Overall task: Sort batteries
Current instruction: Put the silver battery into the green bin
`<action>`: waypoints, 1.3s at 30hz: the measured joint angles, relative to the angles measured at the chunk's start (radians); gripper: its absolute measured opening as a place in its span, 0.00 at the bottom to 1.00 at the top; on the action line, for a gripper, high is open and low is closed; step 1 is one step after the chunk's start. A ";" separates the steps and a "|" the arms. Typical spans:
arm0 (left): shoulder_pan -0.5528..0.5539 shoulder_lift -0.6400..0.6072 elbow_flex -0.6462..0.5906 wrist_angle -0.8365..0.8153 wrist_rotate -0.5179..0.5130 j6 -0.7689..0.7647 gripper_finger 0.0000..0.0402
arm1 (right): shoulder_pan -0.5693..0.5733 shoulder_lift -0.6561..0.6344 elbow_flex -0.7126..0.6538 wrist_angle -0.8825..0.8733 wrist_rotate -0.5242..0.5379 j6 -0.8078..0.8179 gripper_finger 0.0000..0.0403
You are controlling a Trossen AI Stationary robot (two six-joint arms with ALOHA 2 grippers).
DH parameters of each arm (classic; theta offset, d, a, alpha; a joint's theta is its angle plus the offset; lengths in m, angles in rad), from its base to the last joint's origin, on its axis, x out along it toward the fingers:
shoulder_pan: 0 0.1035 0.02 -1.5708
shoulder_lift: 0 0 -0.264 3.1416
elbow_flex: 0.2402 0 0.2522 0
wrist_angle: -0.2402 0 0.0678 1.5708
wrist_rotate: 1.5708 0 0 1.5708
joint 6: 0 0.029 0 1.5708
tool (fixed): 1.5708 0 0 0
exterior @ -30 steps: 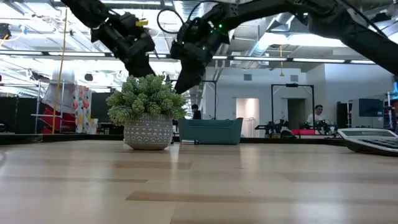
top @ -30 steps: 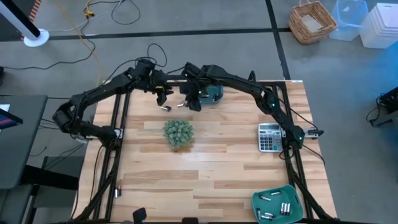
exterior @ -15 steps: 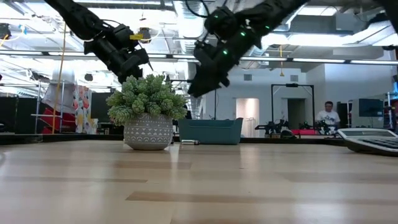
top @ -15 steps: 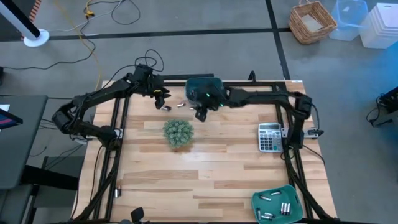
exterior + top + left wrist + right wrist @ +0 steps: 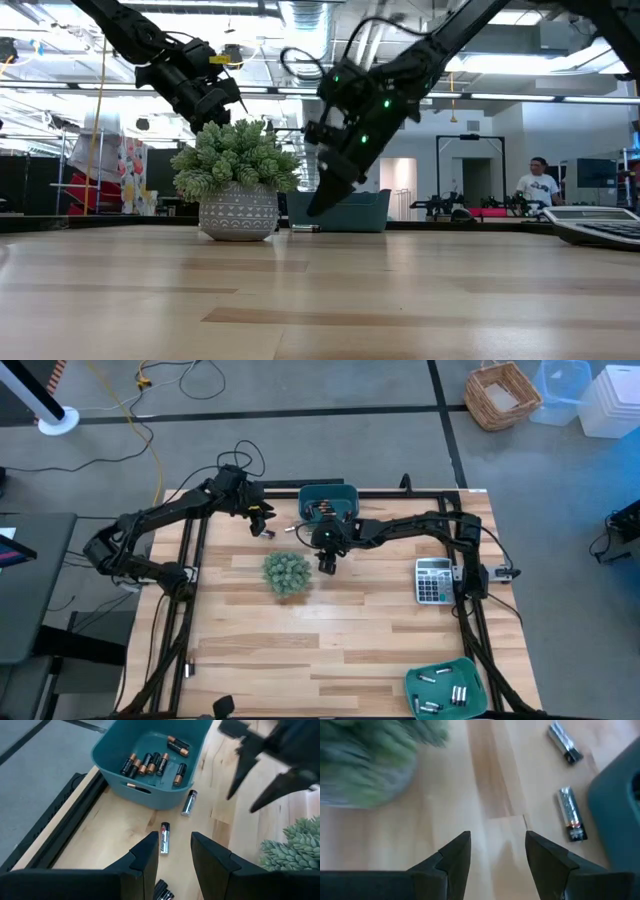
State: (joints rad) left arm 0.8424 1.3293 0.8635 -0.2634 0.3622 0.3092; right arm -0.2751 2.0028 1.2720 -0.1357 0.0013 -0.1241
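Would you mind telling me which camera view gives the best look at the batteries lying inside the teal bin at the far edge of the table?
The left wrist view: it looks down into the teal bin, showing the black-and-copper batteries individually. The high view shows only small specks in the bin; the low view shows just its wall; the right wrist view catches only a corner.

i can read one brand name and no other text or number anywhere. the loose batteries (image 5: pixel 164 838) on the surface (image 5: pixel 125 830) past my left end effector (image 5: pixel 172 857) carry label bands, and the one just ahead of its fingers reads "energizer". the calculator (image 5: pixel 432 580) shows keys and a display from above, with no legible figures. no signs in the room behind are readable either.
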 joint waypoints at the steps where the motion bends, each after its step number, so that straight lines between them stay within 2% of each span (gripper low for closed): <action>1: -0.004 0.000 0.000 0.000 0.000 -0.001 0.27 | -0.004 0.010 0.000 0.001 0.000 0.006 0.51; 13: -0.016 0.000 -0.025 0.002 0.000 0.015 0.27 | -0.076 0.013 0.000 0.037 0.009 0.022 0.51; 17: -0.016 0.011 -0.071 0.075 0.000 0.045 0.27 | -0.089 0.013 0.000 0.041 0.009 0.043 0.51; 31: -0.005 0.268 -0.068 0.230 0.000 0.053 0.27 | -0.093 0.014 0.000 0.066 0.007 0.071 0.51; 39: 0.001 0.361 -0.016 0.240 -0.002 0.069 0.27 | -0.102 0.031 0.000 0.104 -0.004 0.069 0.51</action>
State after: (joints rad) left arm 0.8436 1.6906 0.8472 -0.0232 0.3605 0.3777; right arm -0.3767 2.0342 1.2720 -0.0314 -0.0028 -0.0547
